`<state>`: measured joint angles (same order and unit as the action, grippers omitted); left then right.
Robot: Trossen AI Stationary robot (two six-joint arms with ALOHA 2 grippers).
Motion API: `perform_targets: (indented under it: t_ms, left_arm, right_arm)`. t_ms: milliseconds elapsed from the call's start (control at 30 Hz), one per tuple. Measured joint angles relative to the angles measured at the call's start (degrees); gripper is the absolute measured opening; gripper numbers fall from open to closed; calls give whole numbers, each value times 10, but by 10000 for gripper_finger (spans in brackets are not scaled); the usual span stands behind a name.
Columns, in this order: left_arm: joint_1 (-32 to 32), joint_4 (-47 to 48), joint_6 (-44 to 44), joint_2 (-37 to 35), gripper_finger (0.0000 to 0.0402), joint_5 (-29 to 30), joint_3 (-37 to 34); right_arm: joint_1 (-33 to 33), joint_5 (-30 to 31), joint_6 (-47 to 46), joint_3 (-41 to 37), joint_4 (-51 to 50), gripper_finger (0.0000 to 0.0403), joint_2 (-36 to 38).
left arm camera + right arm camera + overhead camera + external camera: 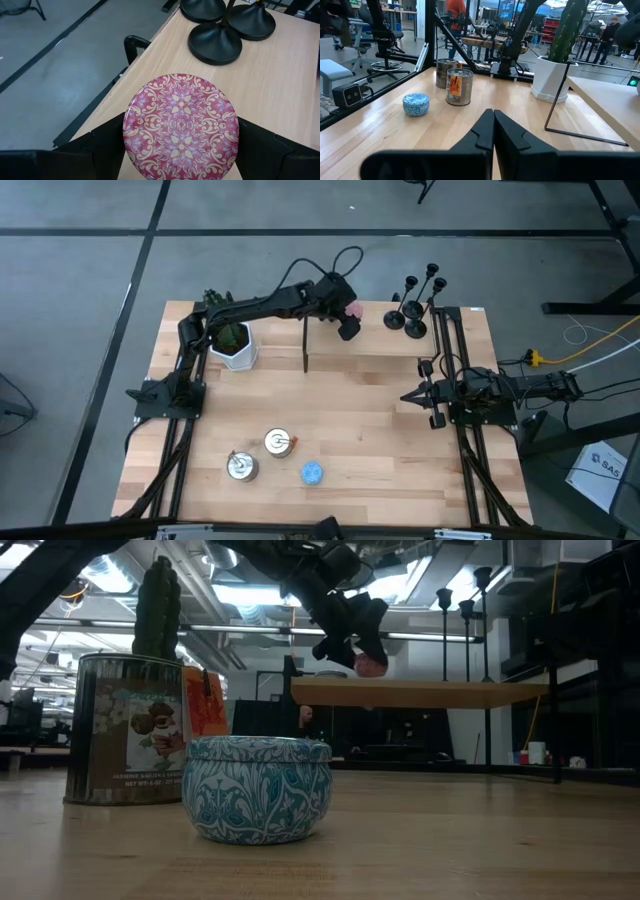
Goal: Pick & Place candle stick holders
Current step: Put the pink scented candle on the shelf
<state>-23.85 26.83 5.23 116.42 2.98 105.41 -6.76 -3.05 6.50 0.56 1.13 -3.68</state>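
Three black candle stick holders (412, 310) stand by their round bases (215, 43) on the raised wooden shelf (400, 340) at the table's far right. Their stems also show in the low view (467, 635). My left gripper (347, 320) reaches over the shelf's left part, to the left of the holders, and is shut on a round pink patterned tin (181, 125). My right gripper (408, 395) is shut and empty, well above the table's right side, and it also shows in its own wrist view (493, 120). My left gripper pinches the pink tin by its round side wall (131, 131) between its two fingers (105, 145), one on each opposite side. The tin is tilted, its patterned top toward my left wrist camera. In the low view the tin (370, 665) sits right at the shelf top; whether it touches, I cannot tell.
A cactus in a white pot (232, 342) stands at the far left. Two silver tins (278, 442) (241, 467) and a small blue tin (312, 472) stand near the front middle. The shelf stands on thin black legs (305, 345).
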Motion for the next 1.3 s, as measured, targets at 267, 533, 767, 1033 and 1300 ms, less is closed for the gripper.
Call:
perform_targets:
  t_ms: [267,533,767,1033,1300]
  left_arm:
    - [17,-1,-1,2,294,10,0]
    - [22,7,-4,16,294,21,-1]
    - [19,3,-4,16,295,31,-1]
    - [7,14,9,16,295,62,-1]
    - [1,23,-15,16,311,65,-1]
  right_arm:
    - [0,0,0,0,0,11,0]
    - [0,0,0,0,0,11,0]
    - [0,0,0,0,0,11,0]
    - [0,0,0,0,0,11,0]
    - [0,0,0,0,0,11,0]
